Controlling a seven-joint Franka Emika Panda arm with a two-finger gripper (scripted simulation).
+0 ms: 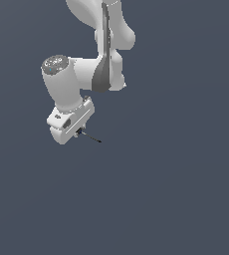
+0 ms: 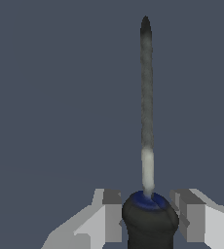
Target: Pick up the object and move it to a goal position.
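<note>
Nothing else around in either view, only plain dark grey behind the white arm (image 1: 99, 60). Rod (image 1: 91, 137): needle-thin, pale near the base and black at the tip, set in a dark handle with a blue collar (image 2: 148, 200). Sticks straight out from between the fingers (image 2: 194, 216) of the pincer (image 1: 77, 133), slanting down toward the exterior view's right. Pincer closed on the handle, a finger pressed at each side.
</note>
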